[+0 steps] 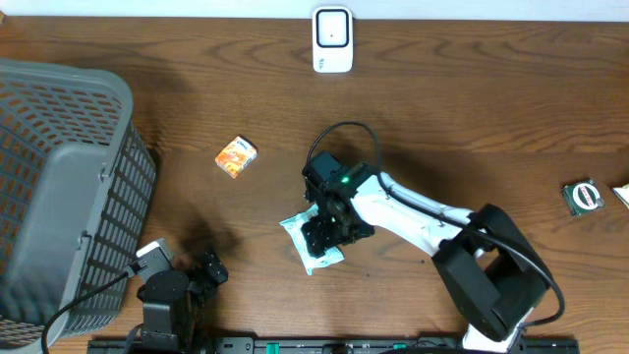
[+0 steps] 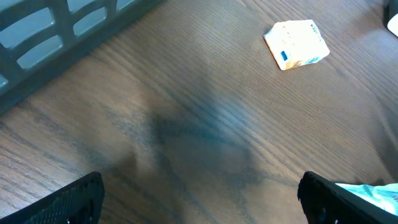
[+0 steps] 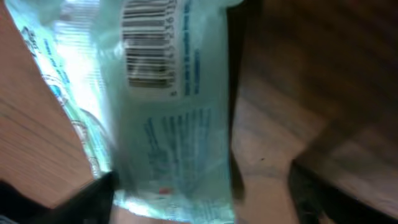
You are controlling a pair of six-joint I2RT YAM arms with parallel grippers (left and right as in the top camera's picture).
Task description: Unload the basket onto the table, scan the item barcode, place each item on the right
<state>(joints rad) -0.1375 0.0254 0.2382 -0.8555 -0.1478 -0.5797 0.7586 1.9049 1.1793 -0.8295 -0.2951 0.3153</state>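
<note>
A pale blue-green plastic packet lies flat on the wooden table near the middle. In the right wrist view the packet shows its barcode face up. My right gripper hangs right over it, open. Its left finger sits at the packet's edge, and bare wood shows between the packet and the right finger. The white scanner stands at the far edge of the table. My left gripper is open and empty near the front edge, over bare wood.
A grey mesh basket fills the left side. A small orange box lies left of the middle; the left wrist view shows this box too. A green square item sits at the far right.
</note>
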